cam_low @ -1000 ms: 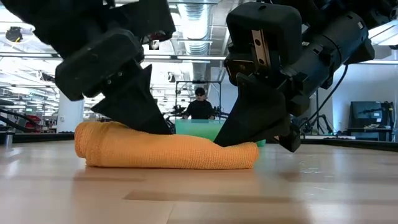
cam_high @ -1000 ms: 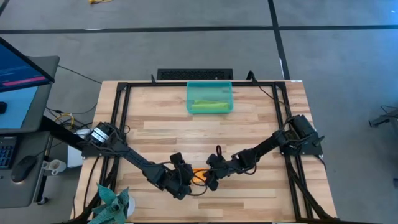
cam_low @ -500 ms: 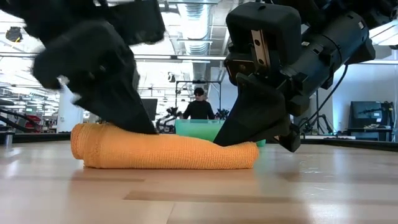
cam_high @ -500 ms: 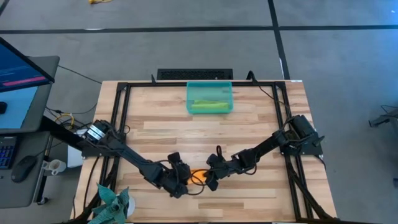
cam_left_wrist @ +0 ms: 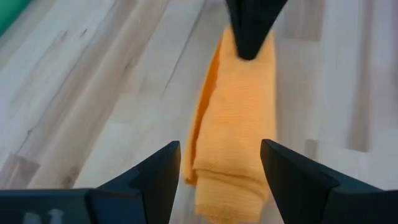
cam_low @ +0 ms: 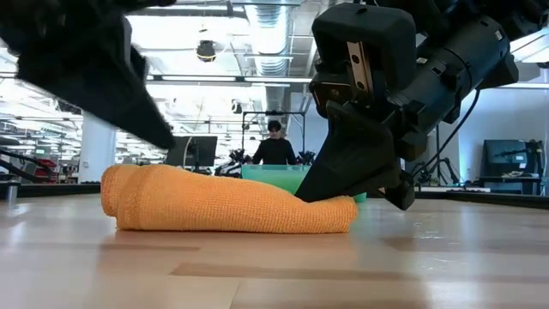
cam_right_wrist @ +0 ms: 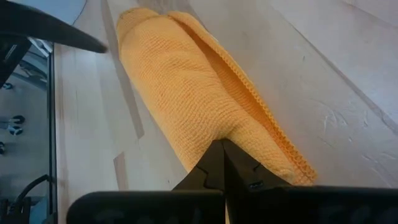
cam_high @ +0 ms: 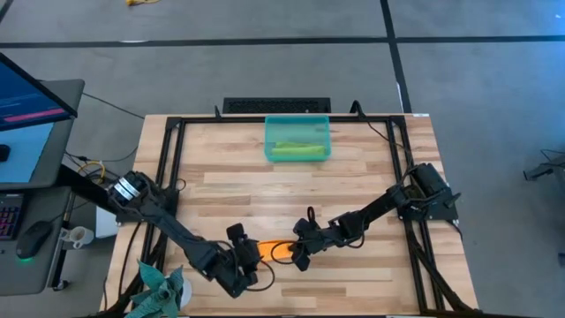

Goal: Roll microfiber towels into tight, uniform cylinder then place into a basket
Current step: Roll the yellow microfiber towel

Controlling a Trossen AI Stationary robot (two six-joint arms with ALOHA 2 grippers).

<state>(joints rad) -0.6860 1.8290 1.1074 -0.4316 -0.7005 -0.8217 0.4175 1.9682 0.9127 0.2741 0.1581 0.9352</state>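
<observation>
The orange towel (cam_low: 232, 206) lies rolled into a cylinder on the table near its front edge; it also shows in the high view (cam_high: 272, 250). My right gripper (cam_right_wrist: 221, 152) is shut, its tips on the roll's right end. My left gripper (cam_left_wrist: 217, 146) is open, its fingers apart on either side of the roll's left end, a little back from it and touching nothing; in the low view (cam_low: 129, 94) it is raised above that end. The lime green towel (cam_high: 296, 152) lies rolled in the teal basket (cam_high: 270, 132) at the far edge. My right gripper presses its shut fingertips (cam_low: 343, 184) down on the top of the orange roll near its right end (cam_right_wrist: 205, 134). The fingers slant down from the table's right side. The cloth is dented under the tips, and the roll rests on the table.
A dark teal spiky plant-like thing (cam_high: 159, 287) sits at the table's near left corner. A black frame (cam_high: 168, 159) runs round the tabletop. Bare wood lies between the roll and the basket. A person (cam_low: 274, 146) shows in the room beyond.
My left gripper has come off the orange roll's left end, rising and drawing back toward the table's near left. The roll's left end has sprung up a little where it was pressed; the roll has stayed in place under my right gripper.
</observation>
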